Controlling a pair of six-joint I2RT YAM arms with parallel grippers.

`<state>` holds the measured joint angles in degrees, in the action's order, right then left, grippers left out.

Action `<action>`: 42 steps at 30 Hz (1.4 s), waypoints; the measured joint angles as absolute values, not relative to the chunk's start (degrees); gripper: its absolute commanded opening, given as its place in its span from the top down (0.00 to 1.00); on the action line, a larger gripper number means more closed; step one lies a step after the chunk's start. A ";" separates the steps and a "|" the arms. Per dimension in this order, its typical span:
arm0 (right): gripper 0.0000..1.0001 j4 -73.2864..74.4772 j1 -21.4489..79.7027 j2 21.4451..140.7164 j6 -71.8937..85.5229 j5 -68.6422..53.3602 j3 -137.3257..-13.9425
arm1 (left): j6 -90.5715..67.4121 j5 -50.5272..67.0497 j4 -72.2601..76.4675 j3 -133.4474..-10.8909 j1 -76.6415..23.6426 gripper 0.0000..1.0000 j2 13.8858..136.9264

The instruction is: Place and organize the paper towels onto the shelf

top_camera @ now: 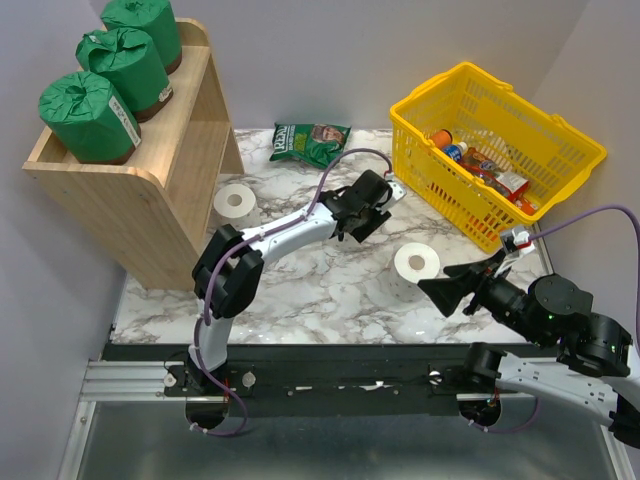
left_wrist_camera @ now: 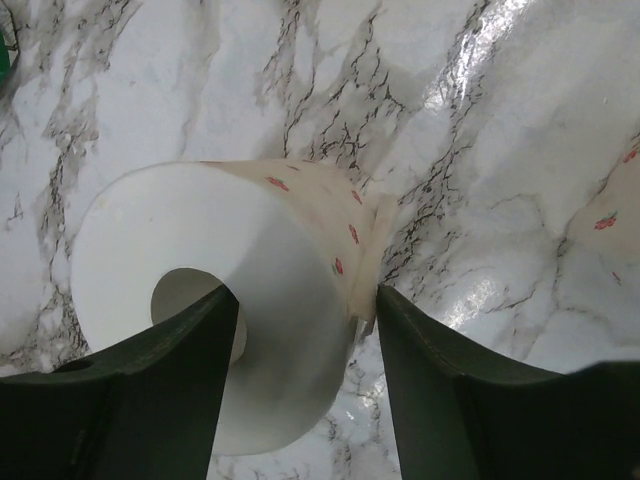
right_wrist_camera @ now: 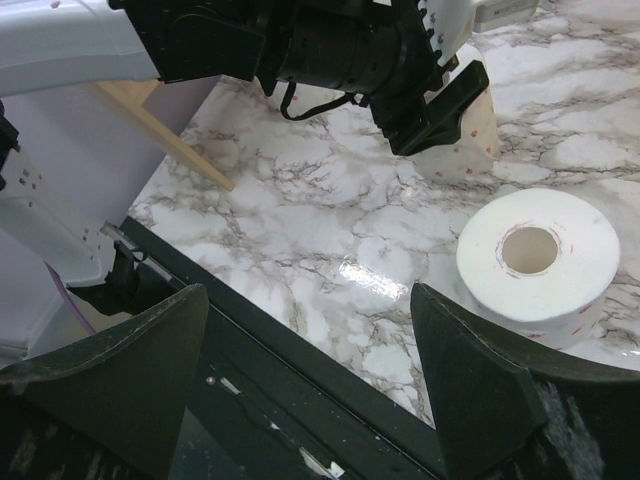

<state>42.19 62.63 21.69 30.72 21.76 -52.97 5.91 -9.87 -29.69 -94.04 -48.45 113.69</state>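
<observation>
Paper towels (top_camera: 417,262) are split between table (top_camera: 330,285) and shelf, so the job looks about half done; nearest, the right gripper (right_wrist_camera: 305,300) hangs high over the near edge with its jaws spread wide and nothing in them, and the near roll (right_wrist_camera: 537,255), bare white, stands upright just ahead of it and to its right; farther in, at mid-table, the left gripper (left_wrist_camera: 305,305) has pinched down on the middle roll (left_wrist_camera: 270,280), one finger in the hollow core and the other against the outer wall beside a loose flap of sheet, and the roll appears to sit on the marble rather than in the air; to the far left the far roll (top_camera: 235,201) stands on the table just beside the shelf (top_camera: 120,210); three green rolls (top_camera: 122,62) line the shelf's top tray, while its lower tier looks bare; at the far edge lie a snack bag (top_camera: 310,143) and, to the right, a yellow basket (top_camera: 420,125); the step in hand seems to be picking up the middle roll, and the next move calls for a clean lift with the wall held firm, then a carry left and far, over the far roll, to the lower tier.
</observation>
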 measured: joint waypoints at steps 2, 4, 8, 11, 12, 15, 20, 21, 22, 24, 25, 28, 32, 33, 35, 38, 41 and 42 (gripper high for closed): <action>0.10 42.19 62.63 21.69 30.92 21.76 -52.99 | 6.04 -10.35 -29.50 -93.82 -48.45 0.50 113.82; 0.10 42.26 62.63 21.69 31.05 21.76 -52.99 | 6.13 -10.79 -29.06 -93.73 -48.45 0.53 113.80; 0.10 42.57 62.63 21.69 31.09 21.78 -52.99 | 6.04 -12.36 -28.82 -93.60 -48.47 0.60 113.78; 0.09 42.94 62.63 21.69 31.11 21.80 -52.99 | 6.33 -15.33 -29.98 -93.78 -48.58 0.63 113.69; 0.10 43.03 62.63 21.69 31.14 21.78 -52.99 | 6.63 -17.02 -31.16 -94.24 -48.56 0.64 113.67; 0.10 43.09 62.63 21.71 31.29 21.80 -52.99 | 8.01 -22.72 -35.11 -96.82 -48.03 0.64 113.36; 0.09 43.11 62.63 21.96 31.48 21.80 -53.23 | 10.35 -29.30 -40.51 -104.09 -44.84 0.64 110.91; 0.09 43.11 62.63 22.09 31.51 21.80 -53.25 | 10.79 -30.30 -41.30 -105.82 -43.79 0.64 109.84; 0.10 43.11 62.63 22.24 31.55 21.78 -53.28 | 11.14 -31.18 -41.95 -107.33 -42.89 0.64 108.92; 0.10 43.09 62.63 22.52 31.70 21.76 -53.25 | 11.97 -32.58 -42.94 -110.30 -40.34 0.64 106.59; 0.09 43.09 62.63 22.61 31.88 21.76 -53.25 | 12.45 -33.08 -43.07 -111.53 -38.87 0.64 105.21; 0.09 43.05 62.63 22.68 32.14 21.76 -53.25 | 13.74 -34.28 -43.13 -113.84 -34.41 0.64 101.71; 0.09 42.94 62.63 22.68 32.05 21.80 -53.25 | 15.25 -35.48 -43.16 -115.83 -28.99 0.64 100.49; 0.09 42.94 62.63 22.68 31.97 21.80 -53.25 | 15.51 -35.62 -43.18 -115.85 -28.23 0.64 100.55; 0.09 42.94 62.63 22.68 31.70 21.98 -53.25 | 16.12 -35.86 -43.64 -115.85 -27.05 0.64 101.10; 0.08 42.96 62.63 22.68 31.22 22.55 -53.25 | 16.86 -35.97 -43.90 -115.85 -26.13 0.63 102.52; 0.08 42.96 62.63 22.68 30.85 22.96 -53.34 | 17.69 -35.97 -43.92 -115.85 -25.26 0.62 104.14; 0.08 42.98 62.63 22.68 30.79 23.05 -53.39 | 17.91 -35.99 -43.90 -115.85 -25.06 0.62 104.40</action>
